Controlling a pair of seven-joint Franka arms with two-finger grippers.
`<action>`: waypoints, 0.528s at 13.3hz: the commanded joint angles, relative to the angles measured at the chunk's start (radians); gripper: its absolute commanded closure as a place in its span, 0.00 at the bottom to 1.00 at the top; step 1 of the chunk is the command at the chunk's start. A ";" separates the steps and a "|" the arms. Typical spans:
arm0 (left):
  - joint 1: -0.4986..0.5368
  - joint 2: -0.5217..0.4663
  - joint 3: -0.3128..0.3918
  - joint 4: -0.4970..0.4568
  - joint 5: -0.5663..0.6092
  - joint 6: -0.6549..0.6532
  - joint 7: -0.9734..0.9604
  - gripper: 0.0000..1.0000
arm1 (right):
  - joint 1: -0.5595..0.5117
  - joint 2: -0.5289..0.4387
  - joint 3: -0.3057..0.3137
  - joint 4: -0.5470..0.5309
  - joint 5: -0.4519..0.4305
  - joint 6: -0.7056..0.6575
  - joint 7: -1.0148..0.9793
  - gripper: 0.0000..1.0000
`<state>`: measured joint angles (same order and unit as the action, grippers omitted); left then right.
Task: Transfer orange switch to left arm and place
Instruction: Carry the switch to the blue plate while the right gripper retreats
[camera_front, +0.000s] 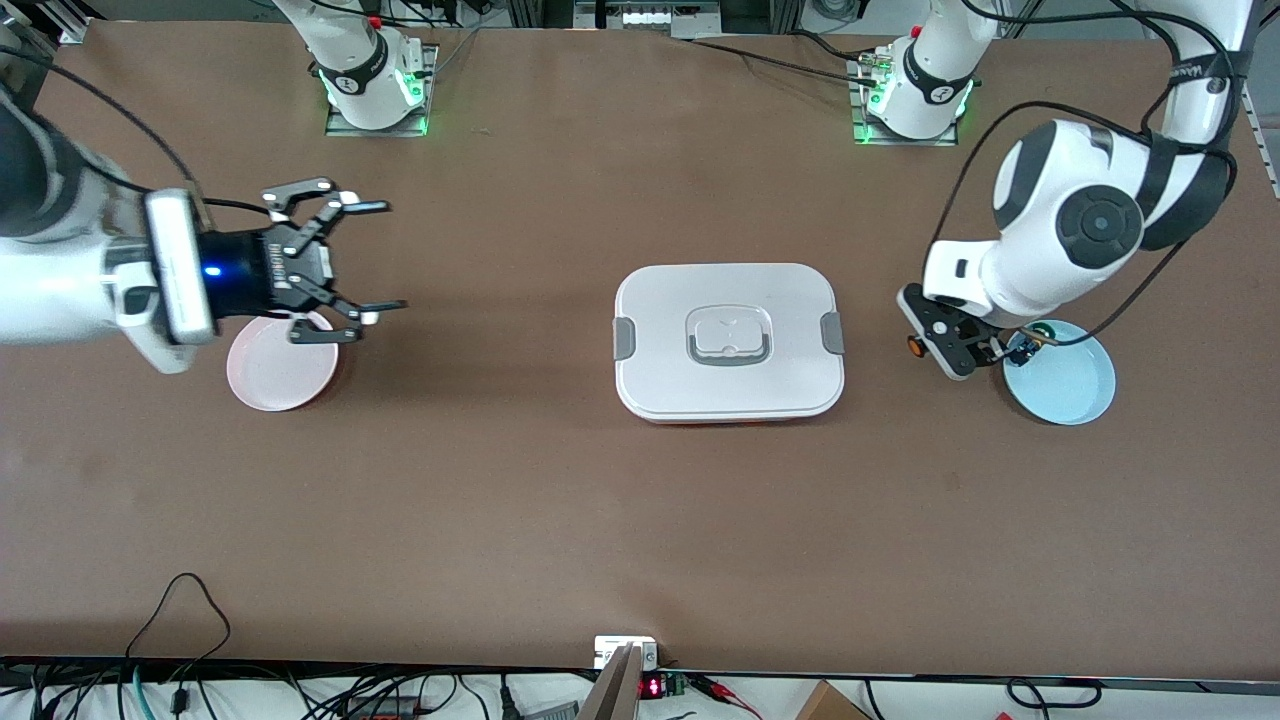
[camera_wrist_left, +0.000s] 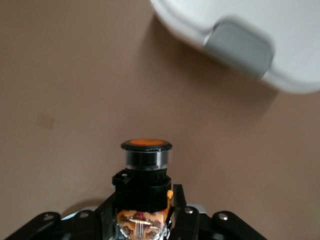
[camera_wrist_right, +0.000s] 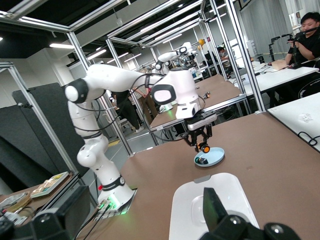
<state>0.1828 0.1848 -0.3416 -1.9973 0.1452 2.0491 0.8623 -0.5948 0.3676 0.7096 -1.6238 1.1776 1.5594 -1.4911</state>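
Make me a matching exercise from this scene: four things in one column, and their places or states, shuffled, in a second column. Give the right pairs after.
Things:
1. orange switch
2. box
3. right gripper
4. green-capped switch

Places or states:
A. lies in the blue plate
B. open, over the table beside the pink plate
C. closed, on the table between the two plates
D. clamped in the left gripper, next to the blue plate

Pairs: 1-D, 2-C, 3-B, 4-A
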 joint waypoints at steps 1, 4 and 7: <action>0.101 -0.018 -0.011 -0.035 0.124 0.022 0.110 0.80 | -0.101 -0.054 -0.004 -0.001 -0.053 -0.103 0.008 0.00; 0.254 0.060 -0.011 -0.038 0.137 0.118 0.282 0.81 | -0.183 -0.082 -0.028 0.002 -0.099 -0.178 0.008 0.00; 0.386 0.177 -0.011 -0.038 0.139 0.264 0.443 0.81 | -0.172 -0.169 -0.142 0.002 -0.205 -0.309 0.008 0.00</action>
<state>0.5053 0.2937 -0.3357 -2.0492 0.2634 2.2538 1.2300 -0.7702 0.2701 0.6121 -1.6177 1.0347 1.3052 -1.4911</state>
